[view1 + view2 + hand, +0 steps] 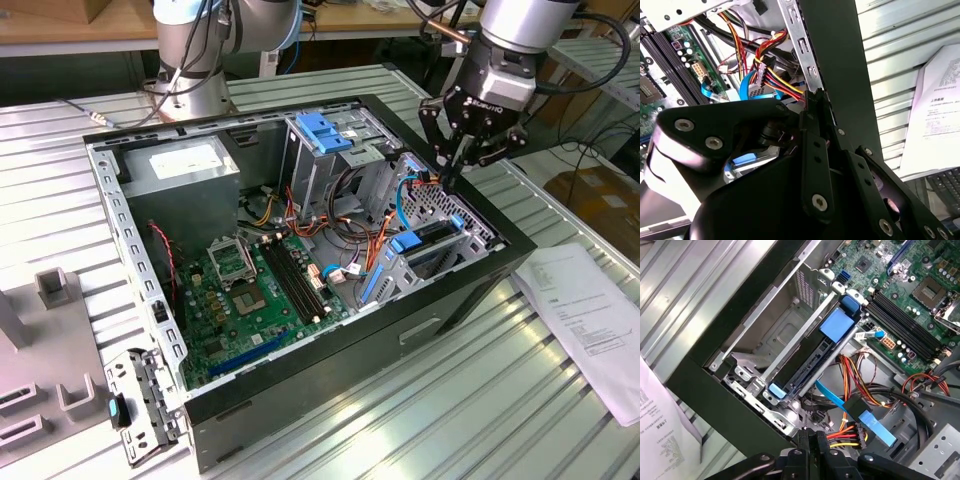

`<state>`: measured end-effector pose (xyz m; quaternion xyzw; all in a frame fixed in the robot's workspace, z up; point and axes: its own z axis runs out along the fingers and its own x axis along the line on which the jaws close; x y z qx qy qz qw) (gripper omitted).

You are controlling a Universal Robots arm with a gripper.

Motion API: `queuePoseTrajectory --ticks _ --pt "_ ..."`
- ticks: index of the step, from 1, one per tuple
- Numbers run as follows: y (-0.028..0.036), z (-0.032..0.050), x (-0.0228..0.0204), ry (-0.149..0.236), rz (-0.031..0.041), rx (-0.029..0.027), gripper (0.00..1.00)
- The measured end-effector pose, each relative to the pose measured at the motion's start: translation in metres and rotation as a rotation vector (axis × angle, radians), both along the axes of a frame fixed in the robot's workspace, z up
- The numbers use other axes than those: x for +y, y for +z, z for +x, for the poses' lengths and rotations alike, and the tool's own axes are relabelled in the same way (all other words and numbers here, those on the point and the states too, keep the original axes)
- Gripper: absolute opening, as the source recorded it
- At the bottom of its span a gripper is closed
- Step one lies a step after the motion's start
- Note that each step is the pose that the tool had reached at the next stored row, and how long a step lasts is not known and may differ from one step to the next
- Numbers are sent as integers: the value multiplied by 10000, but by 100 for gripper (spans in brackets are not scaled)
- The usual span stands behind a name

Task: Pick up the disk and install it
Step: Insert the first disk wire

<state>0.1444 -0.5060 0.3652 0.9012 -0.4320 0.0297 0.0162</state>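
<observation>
The disk [430,240], dark grey with a bright blue carrier frame, stands on edge and slightly tilted in the metal bay at the front right corner of the open computer case [330,390]. In the first wrist view the disk [805,365] lies between two silver rails, its blue tab pointing towards the motherboard. My gripper [447,178] hangs just behind the disk, above the case's right wall, fingers closed on a power cable. In both wrist views the gripper tips [812,436] [815,100] sit right at a bundle of red, yellow and black power cables [847,432].
A tall grey drive cage with a blue tab [320,130], the motherboard [250,290] and the power supply [185,170] are inside the case. A perforated bracket with a blue knob [135,410] lies at the front left. A printed sheet [590,310] lies on the exterior view's right.
</observation>
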Motion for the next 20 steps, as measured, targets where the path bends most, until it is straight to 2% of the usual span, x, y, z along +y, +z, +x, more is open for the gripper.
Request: queuePoseTrajectory --ticks 4,9,11,12,13,17,19,20 --pt "-3 -28 -1 -194 -1 -5 18" --pt "-6 -29 -1 -1239 -1 -4 18" --pt "-9 -28 -1 -1850 -2 -4 18" --pt "-11 -29 -1 -2021 -1 -4 18" --pt "-14 -28 -1 -2404 -1 -4 18" --pt "-20 -28 -1 -3161 -1 -4 18" --pt "-27 -29 -1 -3739 -1 -3 18" --pt "-30 -29 -1 -3901 -1 -3 18"
